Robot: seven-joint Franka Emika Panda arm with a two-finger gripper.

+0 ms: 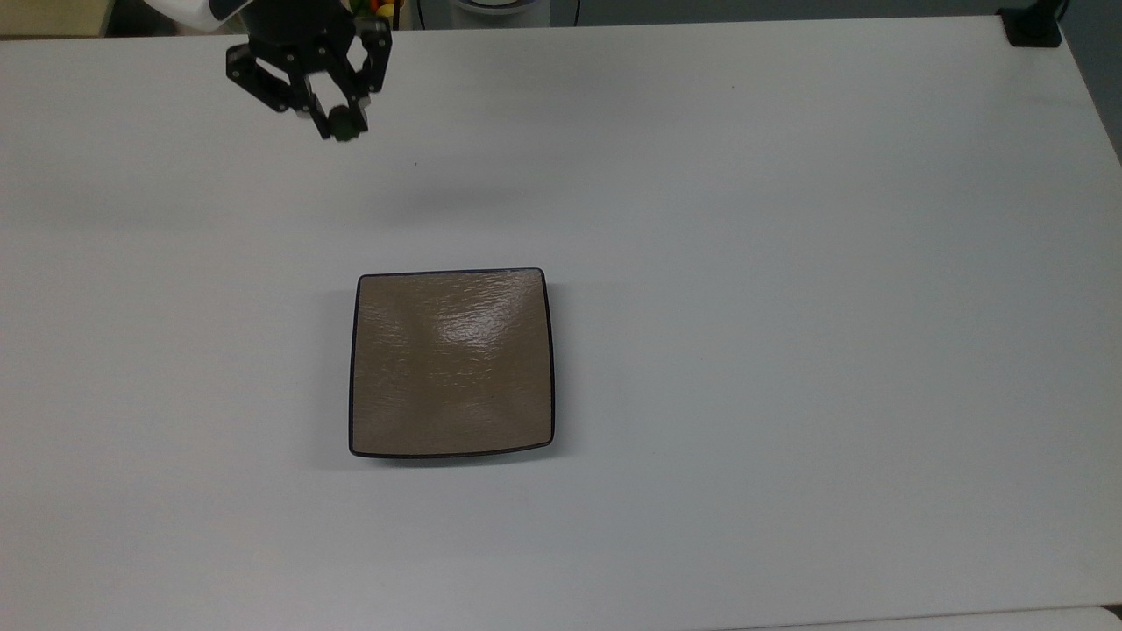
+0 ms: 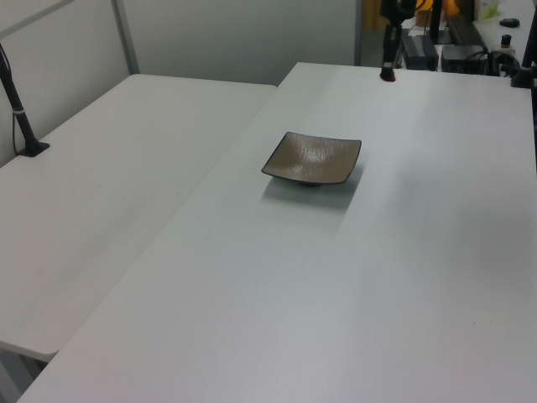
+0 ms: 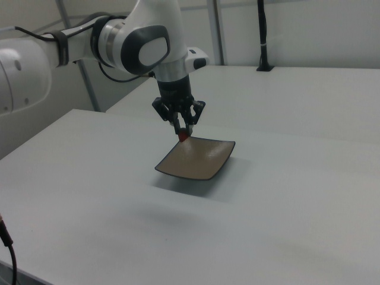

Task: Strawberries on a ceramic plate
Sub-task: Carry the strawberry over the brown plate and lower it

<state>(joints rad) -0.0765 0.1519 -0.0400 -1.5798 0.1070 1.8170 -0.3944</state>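
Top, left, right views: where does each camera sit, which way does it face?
Top view: overhead, looking straight down on the white table; gripper at upper left.
Left view: raised, looking along the table; gripper at the far end.
Right view: beside the table, looking across; white arm fully seen.
All share the square tan-brown ceramic plate and the small red strawberry.

Bare table [image 1: 789, 263] around plate [image 1: 451, 364]; nothing blocking.

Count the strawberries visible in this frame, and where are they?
1. The strawberry is pinched in the gripper, raised above the table and short of the ceramic plate, which is bare.
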